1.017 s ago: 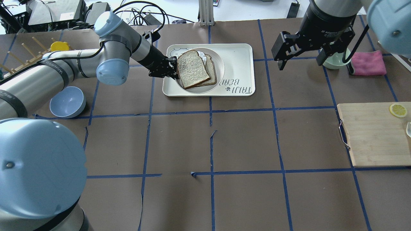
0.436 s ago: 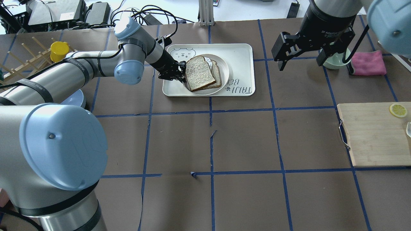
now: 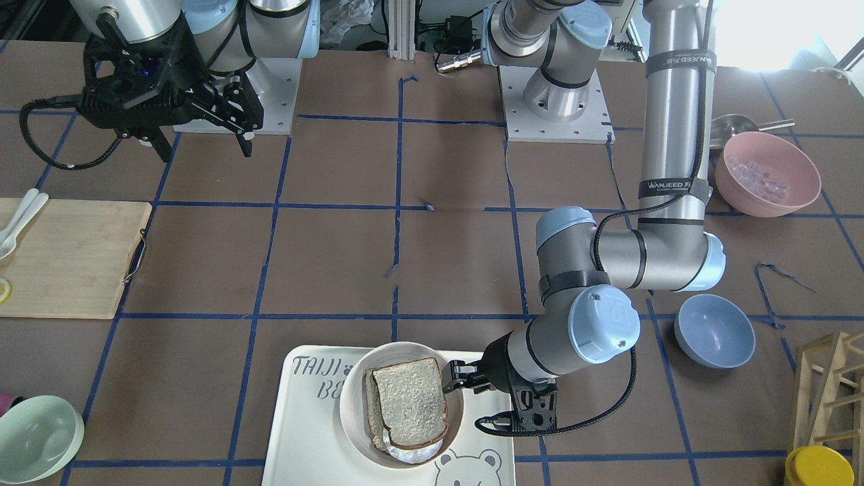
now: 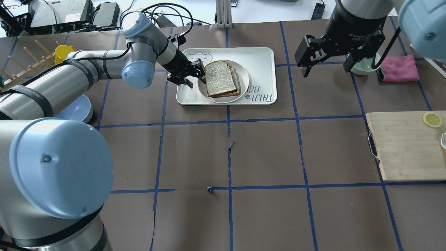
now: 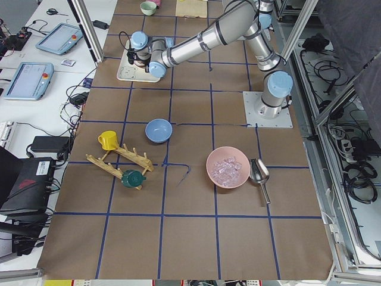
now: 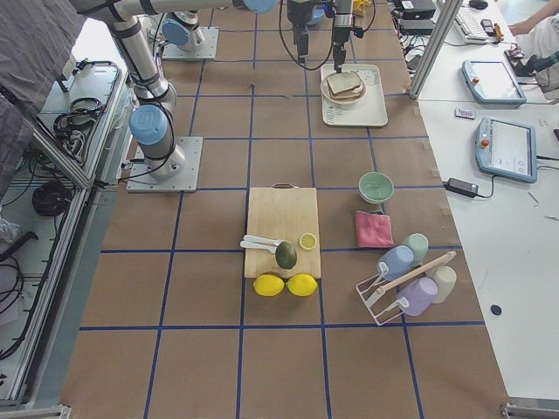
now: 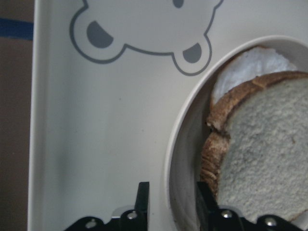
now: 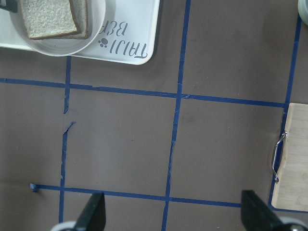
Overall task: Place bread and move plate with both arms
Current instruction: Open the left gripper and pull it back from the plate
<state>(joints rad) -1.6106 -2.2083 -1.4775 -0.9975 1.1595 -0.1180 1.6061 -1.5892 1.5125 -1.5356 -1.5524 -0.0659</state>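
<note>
1. The bread (image 4: 221, 78), a pale grey-white slice with a dark brown crust, lies flat in the round cream-white plate (image 4: 246, 82). It rests on top of a second, more tan slice (image 8: 81, 17).
2. The plate stands inside the rectangular cream tray with a bear print (image 4: 261, 66).
3. The left gripper (image 7: 173, 199) is low at the side of the plate. One finger is inside the plate, just beside the bread, and the other is outside, over the tray. The rim passes between them with a small gap on each side, so the claw is about half open and grips nothing.
4. The right gripper (image 4: 326, 66) hangs above the table with its fingers spread wide and nothing between them. It is well apart from the tray.
5. The table (image 4: 264, 157) has a brown covering, divided into squares by blue tape lines.
6. On it are also a wooden cutting board (image 4: 407, 146) with a lemon slice (image 4: 432, 119), a pink cloth (image 4: 400, 68), a pale green bowl (image 3: 37, 439) and a blue bowl (image 3: 714, 331).
7. White benches (image 6: 524, 262) with a flat screen device (image 6: 507, 148) stand beside the table.
</note>
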